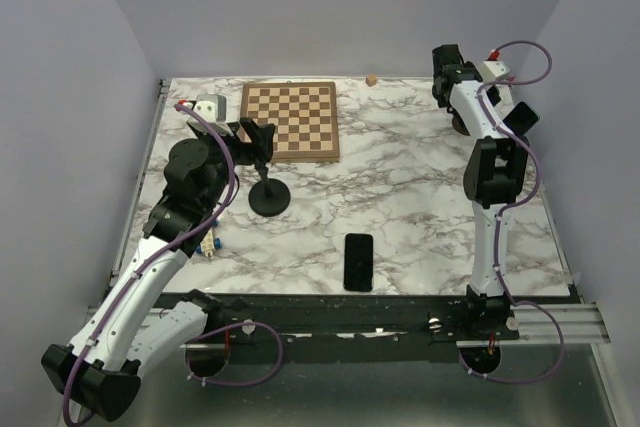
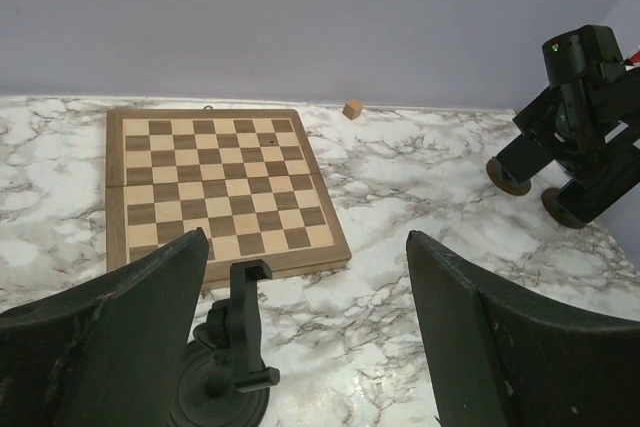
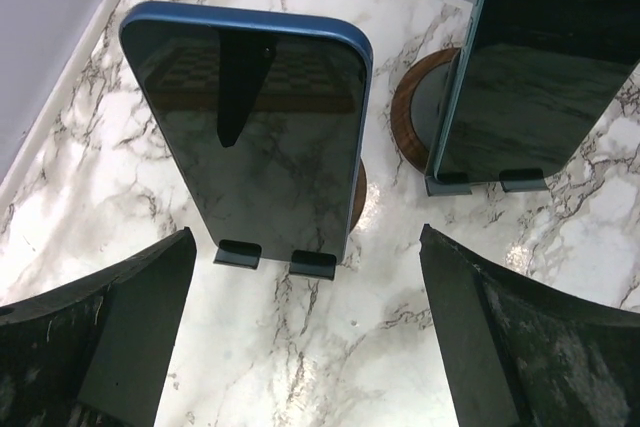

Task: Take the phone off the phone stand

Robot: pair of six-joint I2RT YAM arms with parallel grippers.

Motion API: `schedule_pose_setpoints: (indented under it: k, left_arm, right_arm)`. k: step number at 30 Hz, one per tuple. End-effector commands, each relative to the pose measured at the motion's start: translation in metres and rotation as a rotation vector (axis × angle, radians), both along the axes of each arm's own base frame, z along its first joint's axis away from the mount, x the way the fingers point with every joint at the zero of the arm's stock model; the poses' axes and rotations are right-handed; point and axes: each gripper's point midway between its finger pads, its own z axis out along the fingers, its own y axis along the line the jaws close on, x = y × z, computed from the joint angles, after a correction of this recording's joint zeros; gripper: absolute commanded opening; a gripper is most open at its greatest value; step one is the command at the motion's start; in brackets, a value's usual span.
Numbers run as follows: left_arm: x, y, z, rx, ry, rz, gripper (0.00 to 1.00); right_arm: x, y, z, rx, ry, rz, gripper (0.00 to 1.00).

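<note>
Surface: a white marble-patterned table [image 1: 420, 207] with grey veins, closed in by pale lilac walls.
Right tool: the right gripper [image 3: 308, 245] is spread to its widest. Its dark fingers [image 3: 120, 327] sit at the bottom corners of the wrist view with nothing between them.
Task's thing: a blue-rimmed phone with a dark glass screen [image 3: 250, 127] leans back, upright, at the table's far right corner. It is just ahead of the right gripper's fingertips and they do not touch it.
Its holder: a phone stand with two small dark lips [image 3: 312, 265] and a round wooden foot behind. The phone's lower edge rests in the lips.
Neighbour: a second dark phone [image 3: 530, 57] leans on its own brown round-based stand [image 3: 415, 112]. It is just to the right in the wrist view and apart from the first phone.
Left tool: the left gripper [image 2: 308, 257] is also wide and holds nothing. It hovers over the left half of the table.
Below it: a black clamp-arm stand on a round black foot [image 2: 240, 347] is upright, just in front of the near edge of the board. In the wrist view it sits close to one finger, and I cannot tell if they touch.
Board: a folding wooden chessboard [image 1: 290, 122] lies flat toward the far left.
Loose item: a flat black phone [image 1: 358, 261] lies on the marble near the front edge, well apart from both grippers.
Small item: a tan wooden cube [image 1: 371, 80] sits at the far edge by the wall.
</note>
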Motion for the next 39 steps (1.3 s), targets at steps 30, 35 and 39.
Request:
schedule_pose_setpoints:
  k: [30, 35, 39]
  left_arm:
    - [-0.004, -0.006, 0.011, -0.024, -0.006, -0.041, 0.88]
    - [-0.004, -0.005, 0.011, -0.023, -0.007, -0.038, 0.88]
    - [-0.004, -0.007, 0.011, -0.024, -0.003, -0.044, 0.88]
  right_arm:
    - [0.029, -0.012, -0.008, -0.201, -0.022, -0.028, 1.0]
    - [0.031, -0.013, -0.011, -0.216, -0.024, -0.036, 1.0]
    - [0.032, -0.015, -0.01, -0.229, -0.029, -0.048, 1.0]
